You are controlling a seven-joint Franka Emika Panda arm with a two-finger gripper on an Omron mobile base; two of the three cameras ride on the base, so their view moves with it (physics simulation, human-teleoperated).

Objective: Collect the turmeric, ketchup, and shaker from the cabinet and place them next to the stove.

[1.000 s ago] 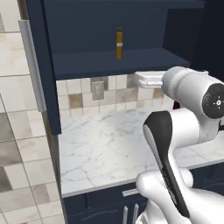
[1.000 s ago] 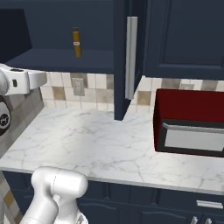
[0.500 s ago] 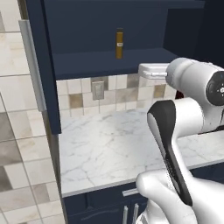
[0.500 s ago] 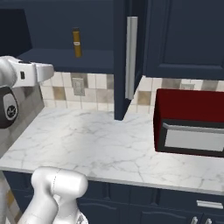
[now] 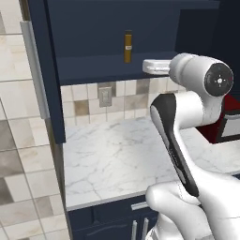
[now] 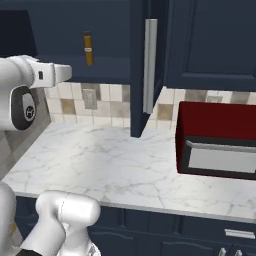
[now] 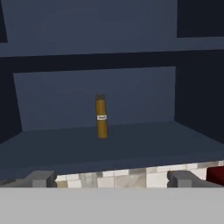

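While the claw hangs with jaws spread wide and empty, the turmeric stands upright on the cabinet shelf straight ahead, well apart. Likely light, rigid, smooth-sided, tippy; grasp mid-body below the cap.

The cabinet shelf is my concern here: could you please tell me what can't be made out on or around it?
- Turmeric label: too small to read, hand view.
- Cabinet shelf's right end: hidden by the arm, left base view.
- Shelf's left part: cut off by the arm and frame edge, right base view.
- Ketchup, shaker: whereabouts cannot be told.
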